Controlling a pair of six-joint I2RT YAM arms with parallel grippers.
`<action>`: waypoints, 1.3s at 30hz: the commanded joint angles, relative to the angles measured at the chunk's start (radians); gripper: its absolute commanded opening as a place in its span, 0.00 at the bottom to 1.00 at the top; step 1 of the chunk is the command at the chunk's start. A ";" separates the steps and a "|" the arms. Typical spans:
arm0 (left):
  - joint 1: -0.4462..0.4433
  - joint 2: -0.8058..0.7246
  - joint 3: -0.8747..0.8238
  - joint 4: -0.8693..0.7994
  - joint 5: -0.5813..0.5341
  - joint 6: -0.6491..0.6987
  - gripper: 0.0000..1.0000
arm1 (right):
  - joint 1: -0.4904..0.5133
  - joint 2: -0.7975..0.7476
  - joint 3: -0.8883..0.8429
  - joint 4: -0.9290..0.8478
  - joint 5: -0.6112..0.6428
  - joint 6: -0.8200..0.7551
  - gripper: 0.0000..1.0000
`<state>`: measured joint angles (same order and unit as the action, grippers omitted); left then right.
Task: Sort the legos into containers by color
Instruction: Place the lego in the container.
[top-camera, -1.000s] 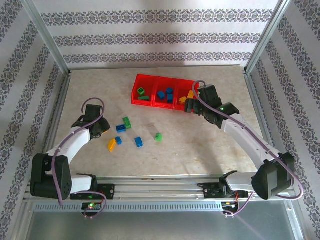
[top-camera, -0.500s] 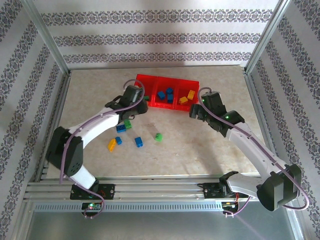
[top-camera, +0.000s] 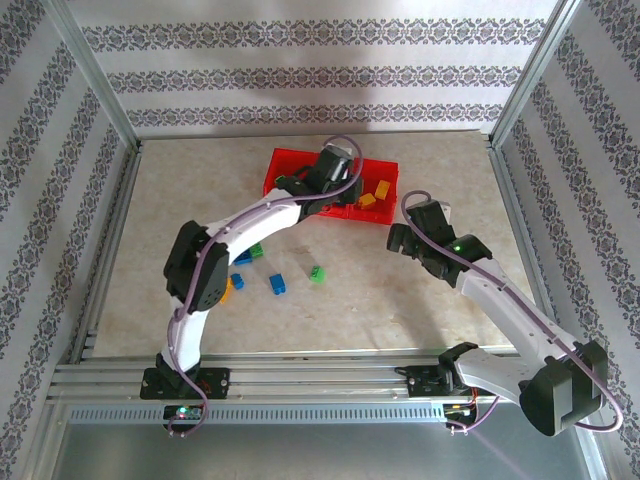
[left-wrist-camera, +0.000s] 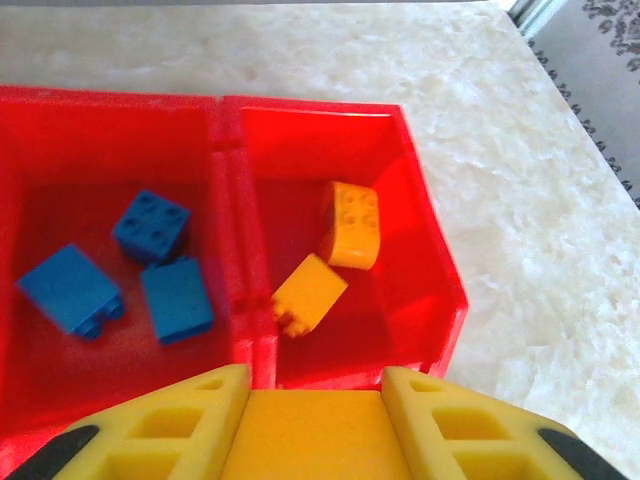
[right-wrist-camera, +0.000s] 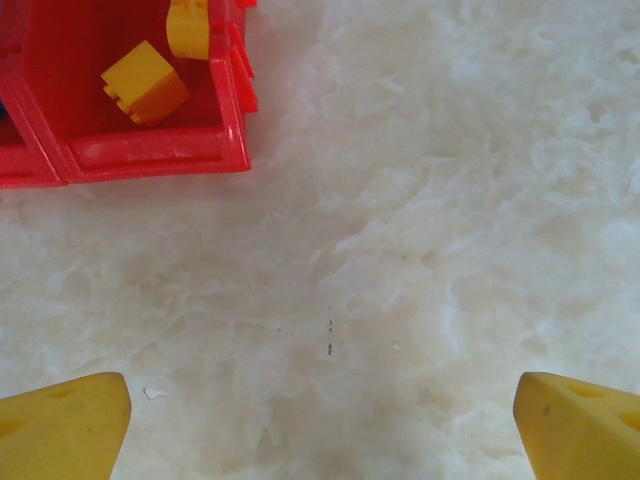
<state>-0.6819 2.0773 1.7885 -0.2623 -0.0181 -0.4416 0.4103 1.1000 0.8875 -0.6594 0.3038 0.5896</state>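
The red tray (top-camera: 274, 166) lies at the back of the table. My left gripper (top-camera: 345, 190) hovers over its near wall, shut on a yellow-orange brick (left-wrist-camera: 310, 435) between the yellow fingers (left-wrist-camera: 160, 432). The right compartment (left-wrist-camera: 425, 250) holds two yellow-orange bricks (left-wrist-camera: 352, 225), and the middle one holds three blue bricks (left-wrist-camera: 150, 222). My left arm hides most of the left compartment. My right gripper (top-camera: 398, 236) stands open above bare table, just near and right of the tray corner (right-wrist-camera: 235, 150). Loose blue (top-camera: 277, 284) and green (top-camera: 317, 273) bricks lie mid-table.
More loose bricks lie by my left arm's elbow: two blue ones (top-camera: 241, 257), a green one (top-camera: 257, 250) and a partly hidden yellow one (top-camera: 229, 286). Metal frame posts and patterned walls close in the table on three sides.
My left arm swung from the table's left side across to the tray. My right gripper drew back from the tray's right compartment toward the near right.
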 joint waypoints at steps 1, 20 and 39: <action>-0.017 0.085 0.111 0.012 0.008 0.085 0.27 | 0.008 -0.021 -0.009 -0.038 0.041 0.030 0.98; -0.064 0.416 0.493 -0.069 0.037 0.181 0.28 | 0.009 -0.068 -0.006 -0.063 0.063 0.038 0.98; -0.065 0.450 0.542 -0.117 0.031 0.170 0.52 | 0.007 -0.055 -0.007 -0.051 0.050 0.040 0.98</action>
<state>-0.7380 2.5187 2.2814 -0.3374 0.0086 -0.2798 0.4103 1.0443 0.8871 -0.7067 0.3408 0.6090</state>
